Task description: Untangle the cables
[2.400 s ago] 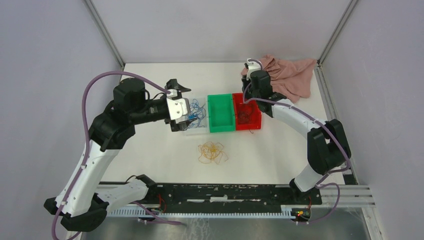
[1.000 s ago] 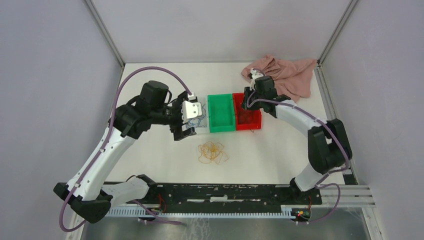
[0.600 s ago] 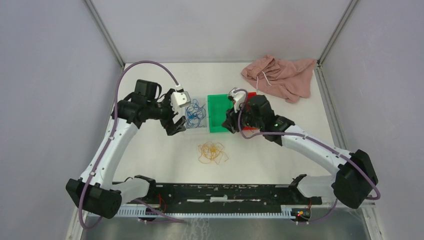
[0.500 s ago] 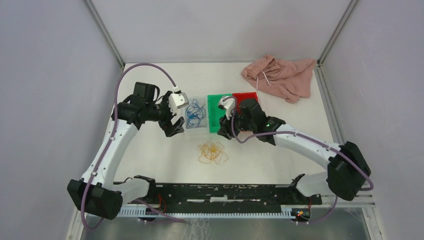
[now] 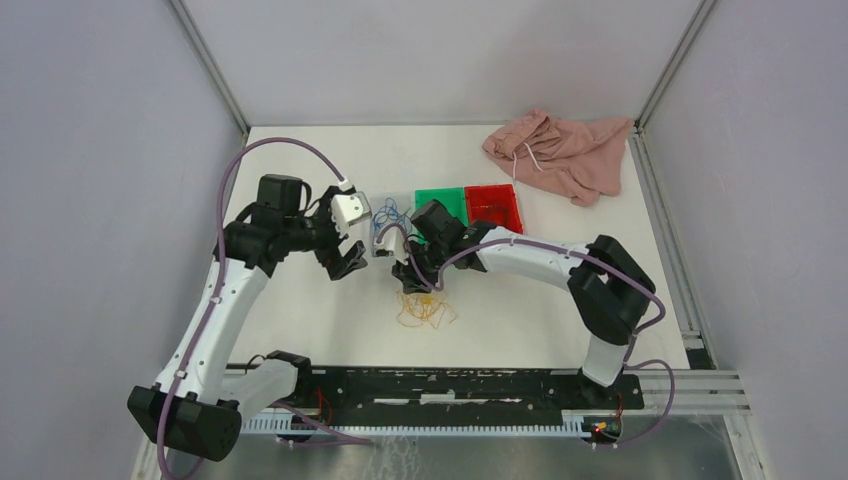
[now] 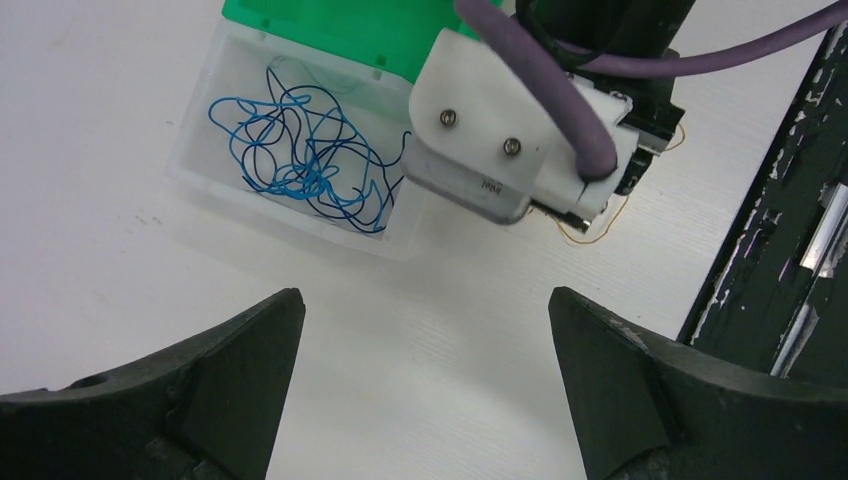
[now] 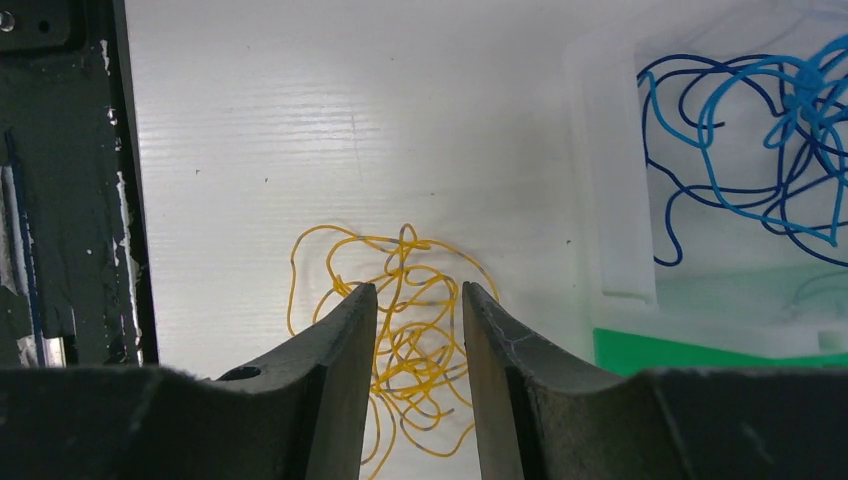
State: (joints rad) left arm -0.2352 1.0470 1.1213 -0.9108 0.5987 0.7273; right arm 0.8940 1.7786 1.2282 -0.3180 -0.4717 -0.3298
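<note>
A yellow-orange tangle of cables (image 5: 424,308) (image 7: 420,345) lies loose on the white table in front of the bins. Blue cables (image 5: 391,213) (image 6: 300,150) (image 7: 760,150) sit bunched in a clear bin (image 6: 290,215). My right gripper (image 5: 412,282) (image 7: 418,290) hovers just above the yellow tangle, open by a narrow gap with the wires showing between its fingers and nothing gripped. To the left of the clear bin my left gripper (image 5: 345,262) (image 6: 425,300) is wide open over bare table and holds nothing.
A green bin (image 5: 440,200) and a red bin (image 5: 493,207) stand in a row right of the clear one. A pink cloth (image 5: 560,150) lies at the back right. The black rail (image 5: 450,385) runs along the near edge. The right wrist body (image 6: 520,150) overhangs the clear bin's corner.
The right arm has swung left from the red bin, across the green bin, down over the yellow tangle. The left gripper has drawn back left from the clear bin, still open.
</note>
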